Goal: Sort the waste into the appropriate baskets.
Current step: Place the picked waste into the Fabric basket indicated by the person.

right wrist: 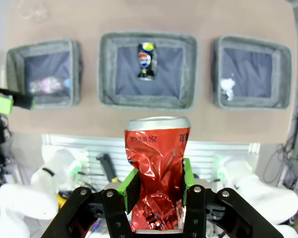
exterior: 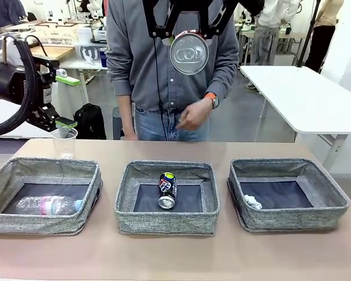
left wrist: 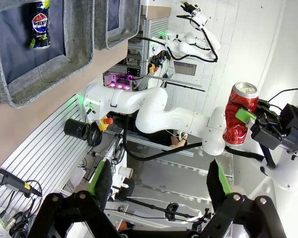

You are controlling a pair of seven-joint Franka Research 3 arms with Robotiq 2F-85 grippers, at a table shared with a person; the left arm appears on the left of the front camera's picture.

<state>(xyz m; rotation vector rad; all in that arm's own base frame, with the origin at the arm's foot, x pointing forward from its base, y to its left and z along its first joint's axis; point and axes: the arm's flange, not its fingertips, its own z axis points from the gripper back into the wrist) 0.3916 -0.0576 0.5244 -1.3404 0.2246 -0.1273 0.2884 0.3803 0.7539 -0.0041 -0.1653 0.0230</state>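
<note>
tan tabletop (exterior: 175,257) down below, folks. right gripper (right wrist: 158,181) is clamped tight on the crushed red can (right wrist: 156,158), held high above it all. left gripper (left wrist: 159,181) hangs with jaws wide apart, empty, near the clear plastic cup (exterior: 64,142). bottle (exterior: 47,205) lies in the left basket (exterior: 44,167), pepsi can (exterior: 167,190) in the middle basket (exterior: 164,221), paper wad (exterior: 253,202) in the right basket (exterior: 292,218).

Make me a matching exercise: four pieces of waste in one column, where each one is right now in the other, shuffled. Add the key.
Things:
1. plastic bottle
2. dark can
3. paper wad
4. red can

Places:
A. clamped in the right gripper
B. middle basket
C. left basket
D. right basket

Pairs: 1-C, 2-B, 3-D, 4-A
</note>
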